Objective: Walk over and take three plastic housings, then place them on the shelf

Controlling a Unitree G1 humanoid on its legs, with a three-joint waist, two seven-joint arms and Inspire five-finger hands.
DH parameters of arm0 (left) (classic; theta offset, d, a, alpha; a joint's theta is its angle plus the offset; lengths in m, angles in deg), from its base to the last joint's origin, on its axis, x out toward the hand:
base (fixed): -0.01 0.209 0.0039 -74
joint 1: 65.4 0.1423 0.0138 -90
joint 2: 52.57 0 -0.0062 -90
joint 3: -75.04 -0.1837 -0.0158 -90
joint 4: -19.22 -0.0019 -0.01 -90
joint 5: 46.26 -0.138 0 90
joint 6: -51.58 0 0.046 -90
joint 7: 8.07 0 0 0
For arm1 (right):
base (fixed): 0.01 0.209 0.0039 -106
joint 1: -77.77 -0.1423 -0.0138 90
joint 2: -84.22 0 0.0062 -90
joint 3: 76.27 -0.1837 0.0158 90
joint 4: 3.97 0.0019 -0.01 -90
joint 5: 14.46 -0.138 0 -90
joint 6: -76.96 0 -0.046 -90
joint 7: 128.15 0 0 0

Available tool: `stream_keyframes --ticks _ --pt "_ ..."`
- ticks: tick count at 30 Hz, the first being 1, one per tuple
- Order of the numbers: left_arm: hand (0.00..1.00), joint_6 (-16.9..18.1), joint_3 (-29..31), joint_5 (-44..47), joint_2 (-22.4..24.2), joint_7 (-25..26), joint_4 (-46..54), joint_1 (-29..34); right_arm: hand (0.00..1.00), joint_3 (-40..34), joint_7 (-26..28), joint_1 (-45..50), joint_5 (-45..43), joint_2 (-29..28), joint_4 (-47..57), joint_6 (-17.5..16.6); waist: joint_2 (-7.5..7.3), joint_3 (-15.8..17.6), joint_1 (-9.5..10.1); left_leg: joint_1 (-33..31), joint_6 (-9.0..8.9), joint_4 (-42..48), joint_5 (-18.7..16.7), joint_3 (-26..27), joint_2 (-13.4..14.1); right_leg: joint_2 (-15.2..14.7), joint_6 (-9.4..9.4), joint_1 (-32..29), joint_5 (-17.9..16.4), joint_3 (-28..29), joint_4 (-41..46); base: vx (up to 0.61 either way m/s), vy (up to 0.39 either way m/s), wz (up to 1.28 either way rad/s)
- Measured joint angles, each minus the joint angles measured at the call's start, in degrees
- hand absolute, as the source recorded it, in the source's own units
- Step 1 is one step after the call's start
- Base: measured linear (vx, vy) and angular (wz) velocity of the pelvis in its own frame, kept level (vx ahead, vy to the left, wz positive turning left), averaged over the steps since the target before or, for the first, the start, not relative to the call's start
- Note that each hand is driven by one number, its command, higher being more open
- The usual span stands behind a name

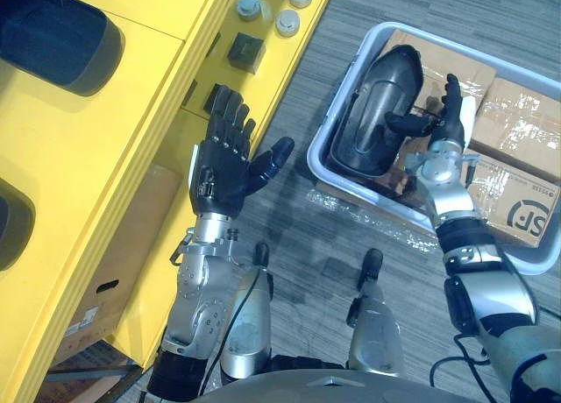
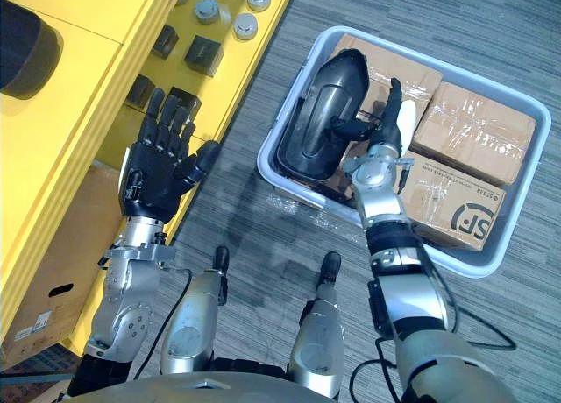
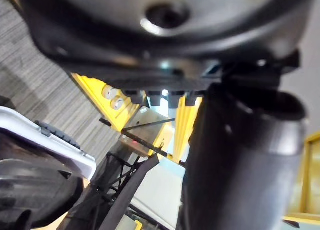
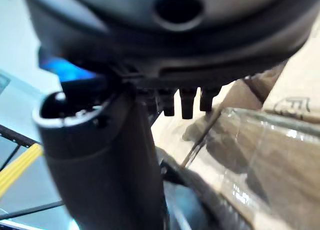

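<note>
One black plastic housing (image 2: 320, 114) leans inside the grey bin (image 2: 294, 186), right hand (image 2: 384, 136) close beside it with fingers straight, left hand (image 2: 162, 162) splayed outside the bin; a shallow pinch risks it slipping back.

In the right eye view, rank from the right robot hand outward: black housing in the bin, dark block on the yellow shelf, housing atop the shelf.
1. Black housing, in the grey bin, beside the right robot hand.
2. Dark block, lower level of the yellow shelf, leftward.
3. Housing atop the shelf, far left.
</note>
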Motion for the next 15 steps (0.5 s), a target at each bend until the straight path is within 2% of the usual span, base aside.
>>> stream_keyframes --ticks 3,8,13,15 --pt "1.0 0.0 -0.7 0.0 -1.6 0.1 0.0 0.0 0.0 1.0 1.4 -1.7 3.0 2.0 -2.6 3.5 0.2 0.1 0.09 0.0 -0.18 -0.3 0.5 -0.6 0.0 0.0 -0.39 0.0 -0.4 -0.9 0.7 -0.05 0.004 0.07" --pt "1.0 -0.2 -2.0 0.0 -1.9 0.2 0.0 0.0 0.0 3.1 3.1 -1.7 10.8 1.5 -4.4 7.3 0.78 0.4 0.06 0.6 -0.41 -1.7 2.1 -1.2 0.0 0.1 -0.4 0.4 -0.5 -1.7 0.7 -0.03 -0.004 0.07" --pt "1.0 -0.3 -1.9 0.2 -2.1 0.0 0.3 0.9 0.0 1.9 3.6 0.1 12.3 0.9 -4.4 11.6 0.82 0.4 0.29 3.7 -0.6 -4.1 3.1 -1.3 0.1 0.1 -0.79 3.0 -0.8 -2.4 0.7 -0.01 -0.003 0.06" --pt "1.0 -1.0 -1.7 0.9 -2.6 -0.4 1.1 2.2 0.0 0.3 2.9 2.0 12.3 0.8 -4.3 11.9 0.81 0.3 0.43 5.2 -0.67 -4.9 3.2 -1.4 0.1 0.1 -0.94 4.3 -1.2 -2.8 0.7 0.0 0.002 0.08"
